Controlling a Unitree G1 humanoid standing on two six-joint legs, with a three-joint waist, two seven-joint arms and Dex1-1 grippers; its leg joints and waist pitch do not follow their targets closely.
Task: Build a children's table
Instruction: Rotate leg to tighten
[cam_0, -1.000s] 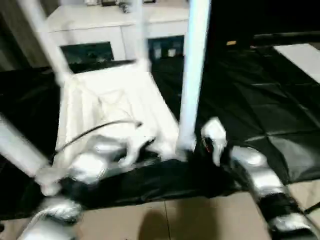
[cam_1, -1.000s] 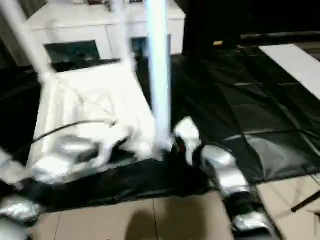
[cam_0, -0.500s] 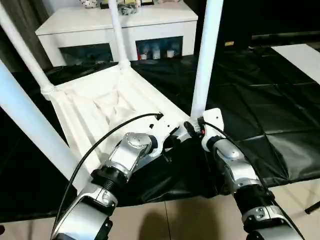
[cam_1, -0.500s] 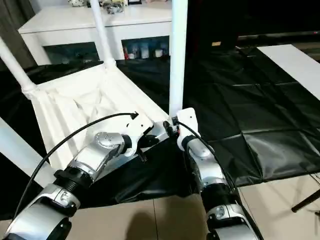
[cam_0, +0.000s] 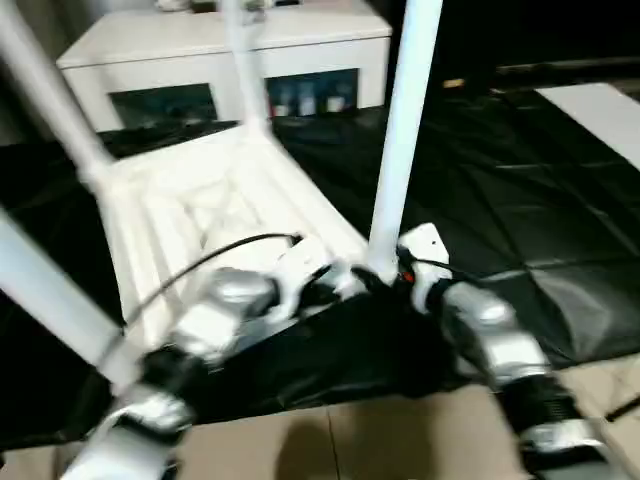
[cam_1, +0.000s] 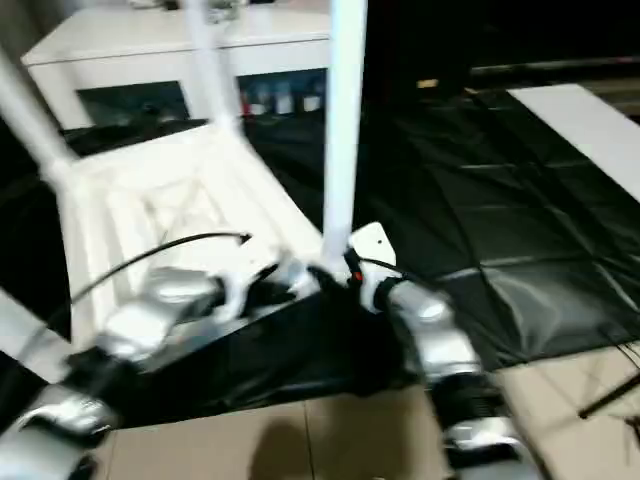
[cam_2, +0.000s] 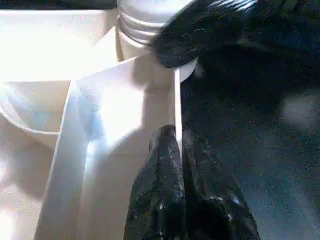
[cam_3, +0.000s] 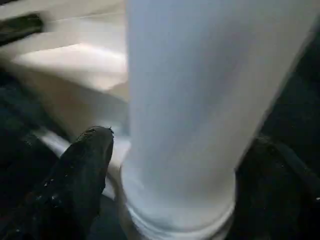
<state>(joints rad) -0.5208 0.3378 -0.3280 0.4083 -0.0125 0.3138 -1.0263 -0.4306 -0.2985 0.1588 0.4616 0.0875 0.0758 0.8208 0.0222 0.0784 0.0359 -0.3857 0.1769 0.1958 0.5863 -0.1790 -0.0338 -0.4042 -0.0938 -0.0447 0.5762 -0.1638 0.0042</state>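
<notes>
Lying upside down on black sheeting, the small white plastic children's table (cam_0: 215, 205) is pointing its legs upward. Left gripper (cam_2: 176, 150) is pinching the near edge rib; right gripper (cam_3: 170, 165) is straddling the near-right leg (cam_0: 400, 140), fingers spread, contact unclear. Leg tops are cut off.

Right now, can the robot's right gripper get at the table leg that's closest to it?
Probably yes. The right gripper is already spread open around the base of the nearest leg, one finger on each side, with the leg between them.
</notes>
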